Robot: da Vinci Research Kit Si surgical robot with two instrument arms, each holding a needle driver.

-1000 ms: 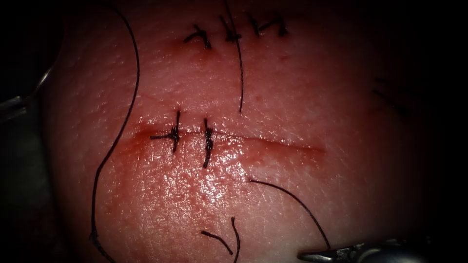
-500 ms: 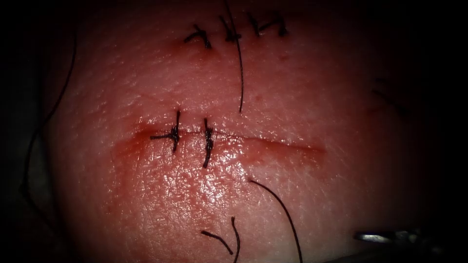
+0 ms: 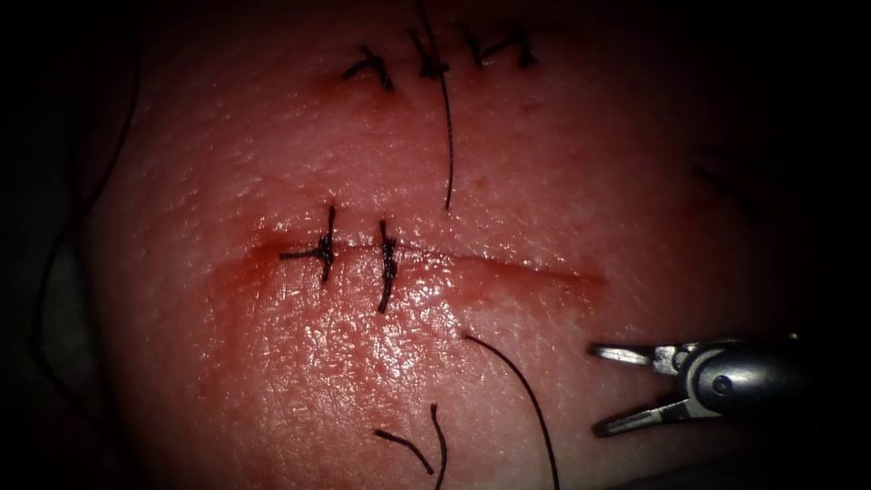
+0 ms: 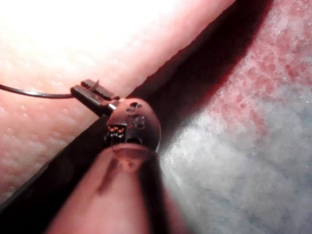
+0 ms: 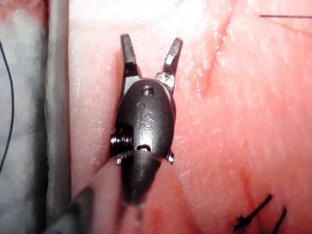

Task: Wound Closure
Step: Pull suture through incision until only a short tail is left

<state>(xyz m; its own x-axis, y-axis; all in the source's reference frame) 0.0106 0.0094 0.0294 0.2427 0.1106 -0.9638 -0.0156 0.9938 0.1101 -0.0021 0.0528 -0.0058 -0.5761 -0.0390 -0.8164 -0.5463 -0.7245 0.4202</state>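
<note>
The tissue (image 3: 544, 163) has a horizontal cut (image 3: 517, 266) whose left part is closed by two dark stitches (image 3: 327, 245). The right tool (image 3: 597, 388) hovers just below the cut's right end with its jaws open and nothing between them, and the right wrist view shows those jaws (image 5: 151, 44) spread over bare tissue. A thread (image 3: 522, 386) leaves the tissue below the cut and curves down past the tool. In the left wrist view the left tool (image 4: 80, 87) sits at the tissue's edge, shut on the curved needle.
An older row of stitches (image 3: 435, 54) lies at the top, with a long strand (image 3: 448, 136) hanging from it toward the cut. Two short cut thread ends (image 3: 426, 445) rest near the bottom. Red fluid (image 3: 263, 272) stains the cut's left end. A thread (image 3: 109, 172) trails along the dark left border.
The right tool rose from the bottom edge to beside the cut with its jaws apart. The thread that ran to it now hangs straight down. The long loop at the left slid off the tissue leftward.
</note>
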